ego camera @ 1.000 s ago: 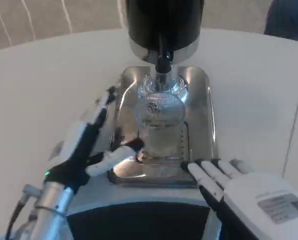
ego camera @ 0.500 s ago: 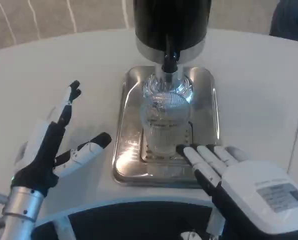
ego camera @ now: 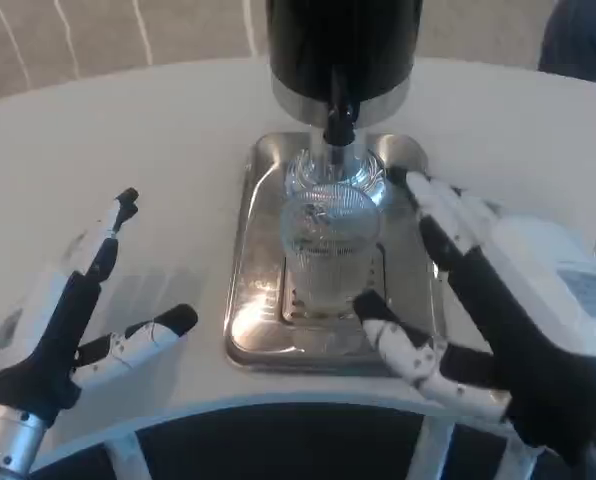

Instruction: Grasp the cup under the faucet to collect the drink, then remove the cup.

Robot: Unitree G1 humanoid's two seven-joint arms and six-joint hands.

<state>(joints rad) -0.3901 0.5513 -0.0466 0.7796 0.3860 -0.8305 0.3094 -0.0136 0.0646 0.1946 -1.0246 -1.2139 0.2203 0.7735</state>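
- White-and-black left hand [ego camera: 63, 310]: rests over the white table [ego camera: 178, 130], well to the left of the tray; fingers spread apart, nothing in them.
- Polished steel drip tray [ego camera: 258, 300]: rectangular, raised rim, mirror-bright; sits on the table at centre, its slotted middle under the cup.
- Clear ribbed cup [ego camera: 328, 250]: stands upright on the drip tray, directly below the faucet; looks like thin transparent plastic or glass, which of the two cannot be told. Pale liquid appears to fill the lower part, though the level is hard to read through the ribbing.
- Handling judgement, cup: probably light when empty and heavier with drink in it; wall likely stiff enough for a side grasp, yet a thin plastic wall would buckle under a hard squeeze, and a glass one would be slippery. Ribbing should give the fingers some purchase. Best hold is judged to be around the mid-body, below the rim, thumb on the near side and fingers on the far side, kept upright to avoid spilling.
- Black faucet [ego camera: 338, 115]: short spout hanging from a black-and-chrome dispenser body [ego camera: 343, 50] at the tray's far edge.
- White-and-black right hand [ego camera: 478, 300]: unclenched, in the air, higher than the cup and to its right; thumb well above the base, fingers reaching forward. Not yet touching the cup.
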